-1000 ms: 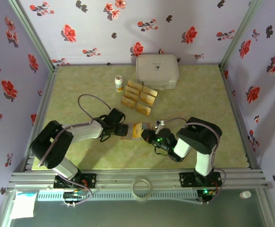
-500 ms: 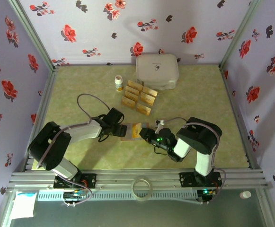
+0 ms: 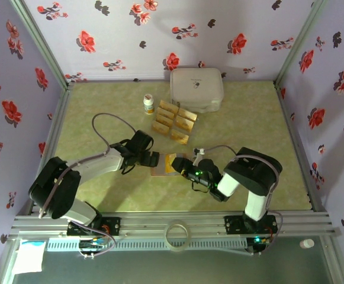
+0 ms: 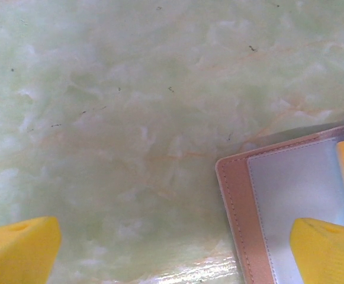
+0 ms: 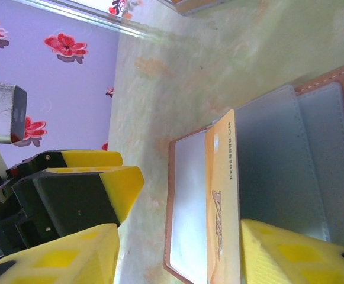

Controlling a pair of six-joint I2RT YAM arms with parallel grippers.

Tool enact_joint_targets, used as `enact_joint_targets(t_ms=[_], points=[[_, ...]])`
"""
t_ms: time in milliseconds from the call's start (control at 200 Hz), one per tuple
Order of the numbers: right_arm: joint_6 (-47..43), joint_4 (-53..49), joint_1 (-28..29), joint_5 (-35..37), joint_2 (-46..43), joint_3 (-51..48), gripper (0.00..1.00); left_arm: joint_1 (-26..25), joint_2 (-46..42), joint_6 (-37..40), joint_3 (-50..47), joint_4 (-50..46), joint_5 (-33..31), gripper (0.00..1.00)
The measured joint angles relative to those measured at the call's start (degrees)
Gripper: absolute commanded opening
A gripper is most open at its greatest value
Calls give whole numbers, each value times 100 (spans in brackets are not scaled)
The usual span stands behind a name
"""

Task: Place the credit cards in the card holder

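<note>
Nearest me, the right gripper (image 5: 177,254) stood with its jaws parted, clamping nothing. Between them one gold card (image 5: 222,195) sat tucked in a grey pocket of the card holder (image 5: 320,136). The holder lay open and flat on the table (image 3: 100,124) between both arms. The left gripper (image 4: 172,255) hung wide open, released, straddling the holder's edge. Farther back lay the loose credit cards (image 3: 173,121), a small bottle (image 3: 148,104) beside them, then a white box (image 3: 196,89).

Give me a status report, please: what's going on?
Both open: left hand, right hand. One credit card sits in the card holder. Remaining credit cards wait beyond. Nothing blocking.
</note>
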Motion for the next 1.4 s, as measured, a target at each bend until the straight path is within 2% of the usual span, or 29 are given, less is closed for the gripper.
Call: enact_joint_targets(t_ms=[220, 445, 1040, 1400], points=[[-162, -1005, 0, 11, -540, 138, 65, 0, 0, -20, -271, 11, 22, 100], [-348, -1952, 13, 44, -929, 332, 67, -2, 9, -90, -426, 76, 63, 100], [-866, -3807, 177, 133, -1239, 1034, 69, -2, 177, -114, -498, 356, 107, 100], [-1351, -5292, 192, 409, -1609, 1362, 71, -2, 240, -114, -516, 409, 98, 100]])
